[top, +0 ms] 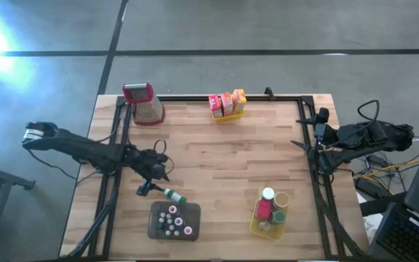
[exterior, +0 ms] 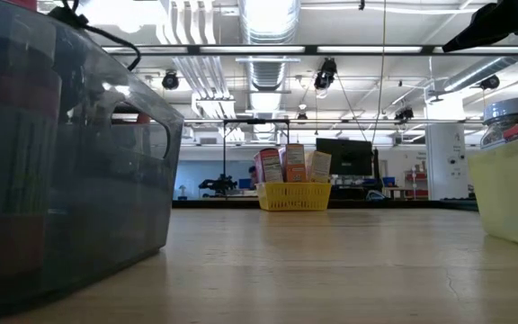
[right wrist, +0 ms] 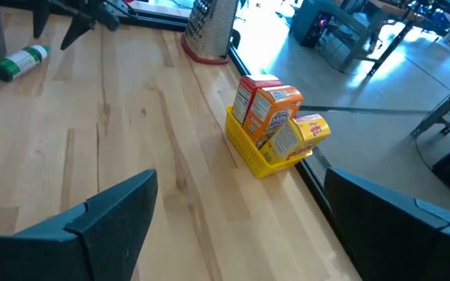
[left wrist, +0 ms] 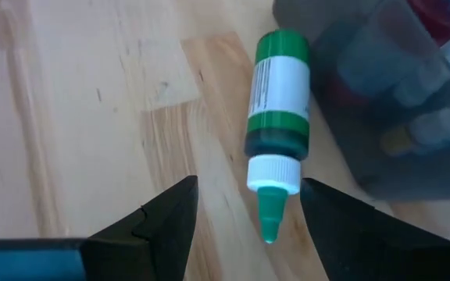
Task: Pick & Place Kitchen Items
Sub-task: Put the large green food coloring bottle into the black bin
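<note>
One green-capped bottle (left wrist: 278,136) lies on its side on the worktop (top: 224,160), just beside the grey tray (top: 156,215) of tiny bottles. We hold our left gripper (left wrist: 244,211) low over its nozzle, fingers parted and empty, judged ready to grasp; the tray wall crowds one side. Our right gripper (right wrist: 241,222) waits parked at the worktop's right edge, fingers spread, facing the yellow basket (right wrist: 258,160) of boxes.

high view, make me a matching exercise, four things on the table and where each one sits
Things:
1. grater
2. green bottle
3. grey tray
4. small boxes

Places:
A. lying on its side just ahead of the open left gripper
B. in a yellow basket at the far edge
C. far left corner
D. near edge, holding upright small bottles

Pairs: 1-C, 2-A, 3-D, 4-B
</note>
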Controlling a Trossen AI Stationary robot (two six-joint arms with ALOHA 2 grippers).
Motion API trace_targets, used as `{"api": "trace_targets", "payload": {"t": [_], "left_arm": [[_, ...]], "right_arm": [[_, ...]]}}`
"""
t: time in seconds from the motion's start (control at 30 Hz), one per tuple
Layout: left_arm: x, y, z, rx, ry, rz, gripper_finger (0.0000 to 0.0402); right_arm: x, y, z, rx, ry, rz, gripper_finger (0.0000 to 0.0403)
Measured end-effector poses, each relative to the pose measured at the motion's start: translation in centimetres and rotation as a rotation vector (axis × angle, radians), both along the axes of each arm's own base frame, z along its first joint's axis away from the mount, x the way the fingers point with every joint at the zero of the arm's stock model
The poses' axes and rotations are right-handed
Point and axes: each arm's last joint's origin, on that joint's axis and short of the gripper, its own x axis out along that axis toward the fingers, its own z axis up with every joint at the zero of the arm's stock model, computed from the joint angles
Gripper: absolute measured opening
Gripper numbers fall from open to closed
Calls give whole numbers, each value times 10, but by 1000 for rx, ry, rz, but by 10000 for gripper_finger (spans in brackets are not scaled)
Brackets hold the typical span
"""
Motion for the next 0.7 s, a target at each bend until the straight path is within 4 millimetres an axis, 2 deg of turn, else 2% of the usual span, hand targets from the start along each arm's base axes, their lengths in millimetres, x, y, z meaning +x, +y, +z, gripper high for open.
{"api": "trace_targets", "payload": {"t": [0.33,0.7], "left_arm": [[-9,0,-20,-42,-80,-19,232],[-7,-2,-24,-71,-91,-51,232]], "right_arm": [[0,0,0,1,0,-1,354],[0,0,0,-1,1,1,322]]}}
